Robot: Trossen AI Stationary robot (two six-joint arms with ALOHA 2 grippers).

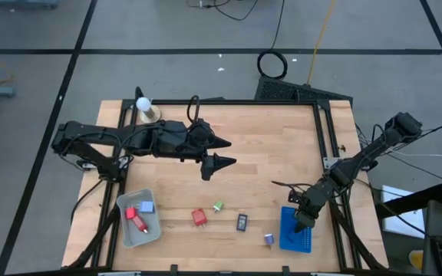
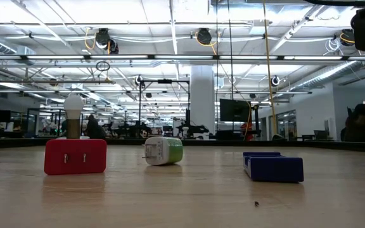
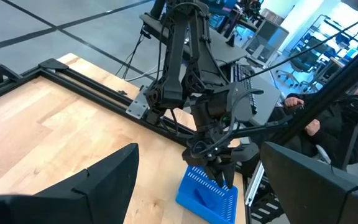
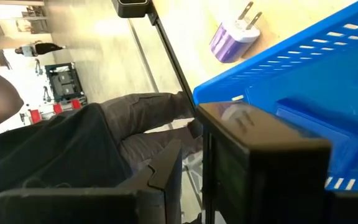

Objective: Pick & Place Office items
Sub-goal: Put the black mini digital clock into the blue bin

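Low down, right tool point(image 1: 301, 228) part open over blue tray's point(image 1: 285, 239) edge, left tool point(image 1: 219, 152) released mid-table.

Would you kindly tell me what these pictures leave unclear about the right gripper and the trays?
- Right gripper: in the high view too small to tell open from shut; its wrist view shows the fingers part open, with a black rectangular block between them, contact unclear.
- Blue slotted plastic tray: interior partly hidden by that gripper from above.
- Grey rectangular tray: absent from the low view.
- Black rectangular piece on the table: too small to identify.
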